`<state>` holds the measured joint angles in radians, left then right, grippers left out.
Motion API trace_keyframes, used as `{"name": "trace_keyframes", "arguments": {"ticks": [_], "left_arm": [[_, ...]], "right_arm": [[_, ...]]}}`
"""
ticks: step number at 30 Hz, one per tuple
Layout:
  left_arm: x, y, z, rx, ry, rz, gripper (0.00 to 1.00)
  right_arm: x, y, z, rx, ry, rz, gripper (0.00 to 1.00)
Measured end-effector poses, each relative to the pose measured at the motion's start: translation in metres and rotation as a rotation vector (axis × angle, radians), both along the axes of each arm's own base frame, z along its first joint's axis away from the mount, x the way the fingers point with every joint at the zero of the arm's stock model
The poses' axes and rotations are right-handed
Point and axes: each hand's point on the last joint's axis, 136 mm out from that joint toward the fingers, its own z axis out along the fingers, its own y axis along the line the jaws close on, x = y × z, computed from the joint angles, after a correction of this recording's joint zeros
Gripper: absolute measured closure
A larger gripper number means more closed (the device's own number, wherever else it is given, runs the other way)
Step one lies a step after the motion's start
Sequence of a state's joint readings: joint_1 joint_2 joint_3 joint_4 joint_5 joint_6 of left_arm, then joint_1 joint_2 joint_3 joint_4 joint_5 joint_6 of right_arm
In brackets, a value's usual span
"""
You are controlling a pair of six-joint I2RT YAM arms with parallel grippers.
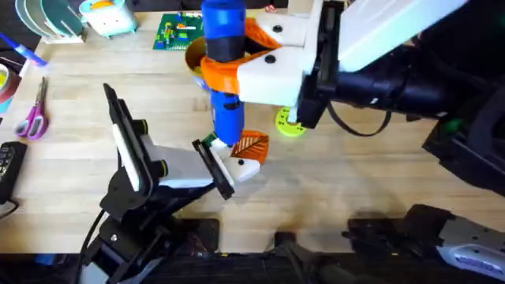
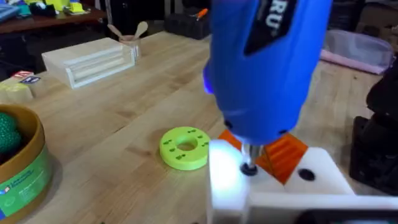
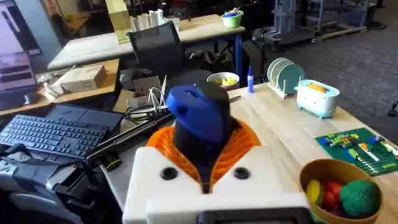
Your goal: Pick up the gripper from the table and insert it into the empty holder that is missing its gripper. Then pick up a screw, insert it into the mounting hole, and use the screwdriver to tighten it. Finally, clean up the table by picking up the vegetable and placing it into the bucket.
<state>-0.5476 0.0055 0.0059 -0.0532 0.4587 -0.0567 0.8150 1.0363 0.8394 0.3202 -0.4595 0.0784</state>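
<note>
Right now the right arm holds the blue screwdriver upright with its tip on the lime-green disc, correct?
Not quite. In the left wrist view the screwdriver tip sits on the white holder beside the orange gripper; the lime-green disc lies apart on the table.

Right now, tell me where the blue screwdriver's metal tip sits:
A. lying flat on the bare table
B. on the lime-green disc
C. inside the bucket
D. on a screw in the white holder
D: in the left wrist view the blue screwdriver stands upright with its tip on a screw in the white holder, beside the orange gripper; the lime-green disc lies apart.
</note>
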Motion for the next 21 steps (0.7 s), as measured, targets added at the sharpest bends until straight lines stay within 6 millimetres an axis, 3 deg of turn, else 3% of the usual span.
{"name": "trace_keyframes", "arguments": {"ticks": [14,18,21], "left_arm": [[0.0,0.0,0.0,0.0,-0.001,0.003,0.985],[0.0,0.0,0.0,0.0,-0.001,0.003,0.985],[0.0,0.0,0.0,0.0,-0.001,0.003,0.985]], "right_arm": [[-0.003,-0.003,0.007,0.016,-0.015,0.0,0.976],[-0.003,-0.016,0.028,0.07,-0.073,-0.025,0.976],[0.013,-0.04,0.059,0.142,-0.195,-0.136,0.977]]}}
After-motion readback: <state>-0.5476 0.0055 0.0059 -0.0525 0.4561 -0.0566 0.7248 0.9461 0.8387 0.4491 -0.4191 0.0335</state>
